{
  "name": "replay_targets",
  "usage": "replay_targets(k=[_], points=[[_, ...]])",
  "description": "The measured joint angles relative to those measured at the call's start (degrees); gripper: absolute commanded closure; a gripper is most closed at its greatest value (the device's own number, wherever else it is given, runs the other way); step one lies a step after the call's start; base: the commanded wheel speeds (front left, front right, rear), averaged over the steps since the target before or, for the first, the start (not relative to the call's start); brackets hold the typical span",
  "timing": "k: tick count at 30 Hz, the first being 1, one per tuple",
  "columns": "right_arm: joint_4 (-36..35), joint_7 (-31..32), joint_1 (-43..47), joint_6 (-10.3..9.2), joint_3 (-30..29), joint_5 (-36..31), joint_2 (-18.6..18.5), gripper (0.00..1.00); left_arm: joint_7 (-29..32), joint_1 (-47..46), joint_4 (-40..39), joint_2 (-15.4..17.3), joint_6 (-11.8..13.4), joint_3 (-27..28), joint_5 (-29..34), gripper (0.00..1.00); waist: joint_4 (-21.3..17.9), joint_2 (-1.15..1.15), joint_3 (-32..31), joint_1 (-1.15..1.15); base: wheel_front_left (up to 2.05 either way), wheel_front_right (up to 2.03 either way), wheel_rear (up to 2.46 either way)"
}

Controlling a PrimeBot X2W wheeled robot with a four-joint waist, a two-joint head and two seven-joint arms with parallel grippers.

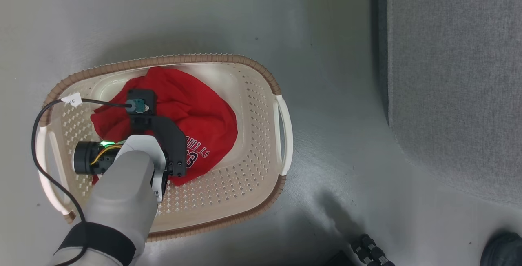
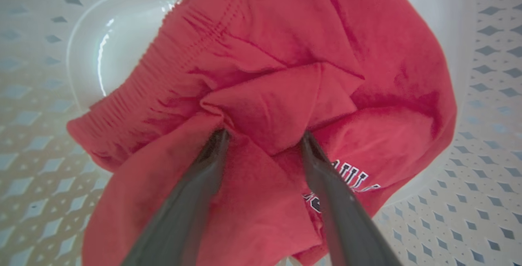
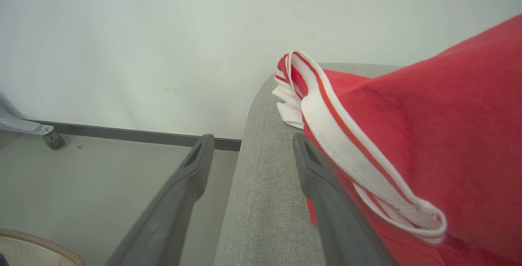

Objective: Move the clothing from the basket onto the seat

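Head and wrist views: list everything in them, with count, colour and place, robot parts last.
basket: one, cream with a brown rim, on the floor.
red garment: one, lettered, crumpled inside the basket.
trimmed garment: one, red with white striped bands, lying on the seat.
seat: one, grey-green, right of the basket.
floor: grey, glossy.
wall: pale, behind the seat.
caster: one, grey, on the floor by the wall.
left gripper: one, dark, fingers apart, tips pressed into the red garment around a fold.
right gripper: one, dark, open, at the seat's edge beside the trimmed garment.
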Motion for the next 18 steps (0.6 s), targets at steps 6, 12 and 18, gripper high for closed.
replay_targets(k=[6, 12, 18], points=[[-0.14, 0.0, -0.07, 0.0, 0.31, 0.03, -0.41, 0.0, 0.67, 0.09, -0.01, 0.0, 0.0, -0.18, -0.14, 1.0, -0.22, 0.0, 0.22, -0.01, 0.0, 0.0, 0.0], [0.0, 0.0, -0.13, 0.0, 0.6, 0.03, -0.66, 0.0, 1.16, 1.45, -0.37, 0.0, 0.0, -0.9, -0.88, 1.0, -0.05, 0.0, -0.32, -0.01, 0.0, 0.0, 0.0], [0.35, 0.0, -0.28, 0.0, 1.23, 0.03, -0.73, 0.0, 1.01, 3.31, -2.88, 0.04, 0.0, -1.8, -1.69, 1.0, 0.39, 0.0, -1.53, -0.01, 0.0, 0.0, 0.0]])
